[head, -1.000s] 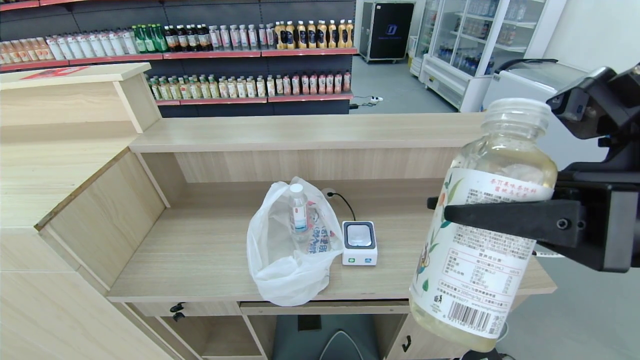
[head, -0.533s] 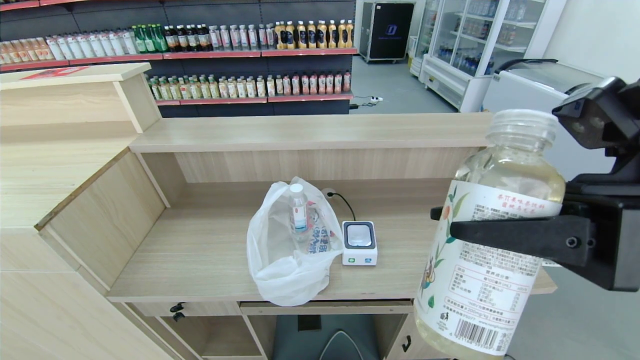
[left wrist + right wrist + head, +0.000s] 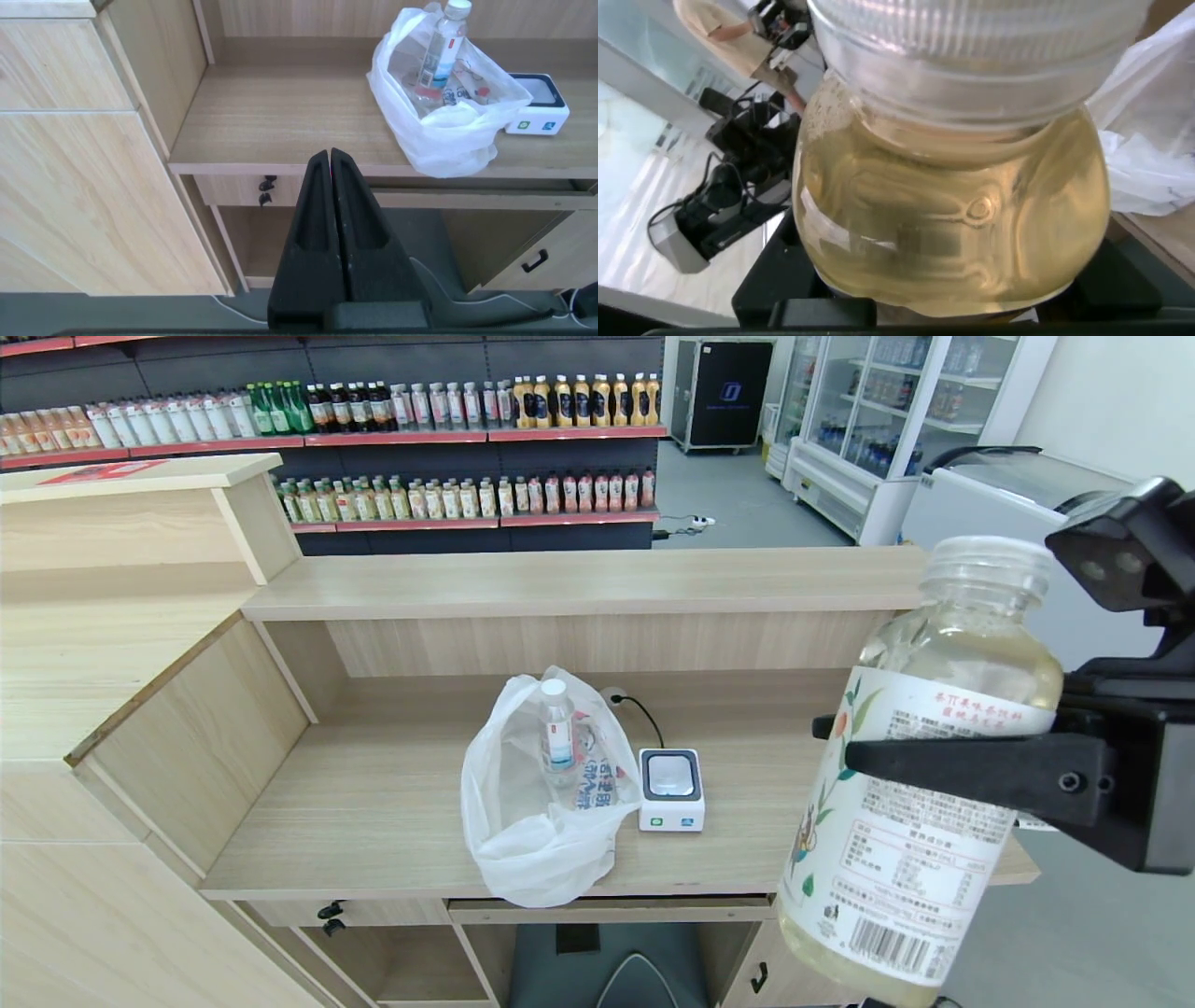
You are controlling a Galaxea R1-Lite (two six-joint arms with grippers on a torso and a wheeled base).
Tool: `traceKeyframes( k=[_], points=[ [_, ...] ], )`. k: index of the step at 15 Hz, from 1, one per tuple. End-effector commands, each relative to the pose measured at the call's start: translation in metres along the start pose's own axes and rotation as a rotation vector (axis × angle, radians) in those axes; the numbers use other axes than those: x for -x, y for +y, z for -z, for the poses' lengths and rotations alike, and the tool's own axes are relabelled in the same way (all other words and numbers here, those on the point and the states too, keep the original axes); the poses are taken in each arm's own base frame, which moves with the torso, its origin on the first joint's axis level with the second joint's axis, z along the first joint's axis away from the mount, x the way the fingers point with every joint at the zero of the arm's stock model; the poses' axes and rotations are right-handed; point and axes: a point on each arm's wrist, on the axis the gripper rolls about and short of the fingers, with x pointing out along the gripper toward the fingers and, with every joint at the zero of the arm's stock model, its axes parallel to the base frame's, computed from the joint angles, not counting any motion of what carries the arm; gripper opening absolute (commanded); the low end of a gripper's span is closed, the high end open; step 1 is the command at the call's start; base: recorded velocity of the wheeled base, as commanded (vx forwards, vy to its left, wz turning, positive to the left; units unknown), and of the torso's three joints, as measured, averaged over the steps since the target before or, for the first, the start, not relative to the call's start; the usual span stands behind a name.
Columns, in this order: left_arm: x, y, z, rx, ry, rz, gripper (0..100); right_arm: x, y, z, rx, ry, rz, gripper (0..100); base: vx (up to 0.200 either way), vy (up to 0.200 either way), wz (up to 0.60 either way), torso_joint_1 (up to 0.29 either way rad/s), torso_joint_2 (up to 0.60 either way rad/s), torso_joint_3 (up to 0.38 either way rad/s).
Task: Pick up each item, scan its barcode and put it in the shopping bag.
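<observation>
The left pincer (image 3: 330, 177) hangs pressed together and empty, off the bench's (image 3: 373, 803) front-left edge. At mid-front the shopping bag (image 3: 537, 840) already holds a water bottle (image 3: 557, 723), with the scanner (image 3: 670, 789) just beside it. Off the right end, the right pincer (image 3: 845, 751) clamps a tea bottle (image 3: 920, 859), which I judge unscanned and unbagged. The head view reveals its barcode, the right wrist view its liquid.

Counter (image 3: 373, 803) room left of shopping bag (image 3: 532, 845), scanner (image 3: 670, 789) just beside its right, ledge (image 3: 579, 583) behind
</observation>
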Motion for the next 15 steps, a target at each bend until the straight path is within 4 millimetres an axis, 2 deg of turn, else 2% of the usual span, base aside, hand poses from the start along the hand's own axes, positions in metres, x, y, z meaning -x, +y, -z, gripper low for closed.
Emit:
traceKeyframes(
  k=[1, 4, 5, 6, 7, 8, 9, 12, 14, 15],
  points=[
    [0.000, 0.000, 0.000, 0.000, 0.000, -0.001, 0, 0.003, -0.011, -0.005, 0.004, -0.028, 0.084, 0, 0.000, 0.000, 0.00, 0.000, 0.00, 0.000],
    [0.000, 0.000, 0.000, 0.000, 0.000, -0.001, 0, 0.018, -0.070, -0.004, 0.147, -0.036, 0.446, 0, 0.000, 0.000, 0.00, 0.000, 0.00, 0.000],
    [0.000, 0.000, 0.000, 0.000, 0.000, -0.001, 0, 0.024, -0.086, 0.000, 0.220, -0.001, 0.536, 0, 0.000, 0.000, 0.00, 0.000, 0.00, 0.000],
    [0.000, 0.000, 0.000, 0.000, 0.000, -0.001, 0, 0.028, -0.093, 0.002, 0.263, 0.018, 0.579, 0, 0.000, 0.000, 0.00, 0.000, 0.00, 0.000],
    [0.000, 0.000, 0.000, 0.000, 0.000, -0.001, 0, 0.038, -0.116, 0.008, 0.411, 0.084, 0.737, 0, 0.000, 0.000, 0.00, 0.000, 0.00, 0.000],
    [0.000, 0.000, 0.000, 0.000, 0.000, -0.001, 0, 0.045, -0.128, 0.010, 0.506, 0.121, 0.846, 0, 0.000, 0.000, 0.00, 0.000, 0.00, 0.000],
    [0.000, 0.000, 0.000, 0.000, 0.000, -0.001, 0, 0.051, -0.137, 0.012, 0.569, 0.147, 0.955, 0, 0.000, 0.000, 0.00, 0.000, 0.00, 0.000],
    [0.000, 0.000, 0.000, 0.000, 0.000, -0.001, 0, 0.051, -0.150, 0.009, 0.620, 0.108, 1.126, 0, 0.000, 0.000, 0.00, 0.000, 0.00, 0.000],
    [0.000, 0.000, 0.000, 0.000, 0.000, -0.001, 0, 0.053, -0.155, 0.010, 0.698, 0.140, 1.151, 0, 0.000, 0.000, 0.00, 0.000, 0.00, 0.000],
    [0.000, 0.000, 0.000, 0.000, 0.000, -0.001, 0, 0.060, -0.158, 0.010, 0.742, 0.182, 1.174, 0, 0.000, 0.000, 0.00, 0.000, 0.00, 0.000]
  ],
)
